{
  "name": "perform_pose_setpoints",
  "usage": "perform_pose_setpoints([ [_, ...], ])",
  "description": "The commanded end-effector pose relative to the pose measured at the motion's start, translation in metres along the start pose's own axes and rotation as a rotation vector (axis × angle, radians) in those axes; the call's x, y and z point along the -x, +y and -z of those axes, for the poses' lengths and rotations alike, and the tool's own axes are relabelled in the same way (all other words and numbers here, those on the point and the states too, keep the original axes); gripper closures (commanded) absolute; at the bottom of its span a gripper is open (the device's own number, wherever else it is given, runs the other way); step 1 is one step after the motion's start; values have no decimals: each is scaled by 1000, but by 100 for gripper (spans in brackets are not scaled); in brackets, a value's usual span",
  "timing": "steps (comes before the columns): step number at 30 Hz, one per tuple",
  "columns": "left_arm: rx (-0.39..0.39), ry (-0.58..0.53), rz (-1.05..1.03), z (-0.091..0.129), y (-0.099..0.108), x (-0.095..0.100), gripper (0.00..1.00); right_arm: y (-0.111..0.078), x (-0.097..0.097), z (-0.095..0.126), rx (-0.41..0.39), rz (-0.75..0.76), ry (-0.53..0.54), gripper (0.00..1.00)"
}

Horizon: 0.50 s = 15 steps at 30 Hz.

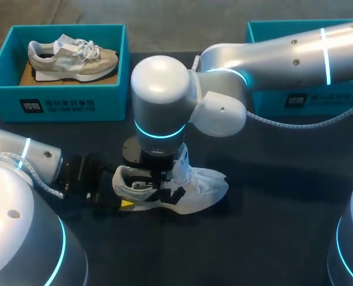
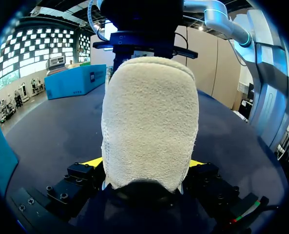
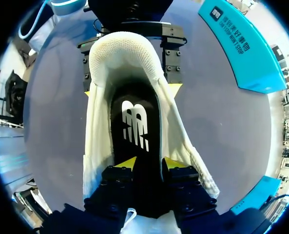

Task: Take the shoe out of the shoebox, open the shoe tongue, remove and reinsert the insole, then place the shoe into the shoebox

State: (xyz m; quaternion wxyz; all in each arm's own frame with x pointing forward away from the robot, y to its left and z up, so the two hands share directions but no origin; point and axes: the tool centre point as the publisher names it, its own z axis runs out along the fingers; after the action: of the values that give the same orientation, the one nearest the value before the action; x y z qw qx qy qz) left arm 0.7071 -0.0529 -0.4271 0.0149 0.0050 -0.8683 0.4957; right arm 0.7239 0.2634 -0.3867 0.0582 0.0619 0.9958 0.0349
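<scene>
On table (image 1: 283, 238), L fingers (image 2: 94, 161) clamp shoe (image 1: 206, 185); white logo (image 3: 134, 126) on insole (image 3: 135, 97).

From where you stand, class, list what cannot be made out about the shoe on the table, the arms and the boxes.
Head view: the right arm covers the front of the white shoe's opening, so that part of the insole is hidden there.
Left wrist view: the heel fills the view and blocks the rest of the shoe.
Head view: the right arm hides the inside of the right box.
</scene>
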Motion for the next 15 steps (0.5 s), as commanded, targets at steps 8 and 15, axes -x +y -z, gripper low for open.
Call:
perform_pose_setpoints([
  [8, 5, 1, 0, -1, 5, 3, 100, -2, 2, -19, 26, -1, 21, 62],
  [15, 5, 1, 0, -1, 5, 3, 100, -1, 0, -27, 25, 14, 78, 75],
])
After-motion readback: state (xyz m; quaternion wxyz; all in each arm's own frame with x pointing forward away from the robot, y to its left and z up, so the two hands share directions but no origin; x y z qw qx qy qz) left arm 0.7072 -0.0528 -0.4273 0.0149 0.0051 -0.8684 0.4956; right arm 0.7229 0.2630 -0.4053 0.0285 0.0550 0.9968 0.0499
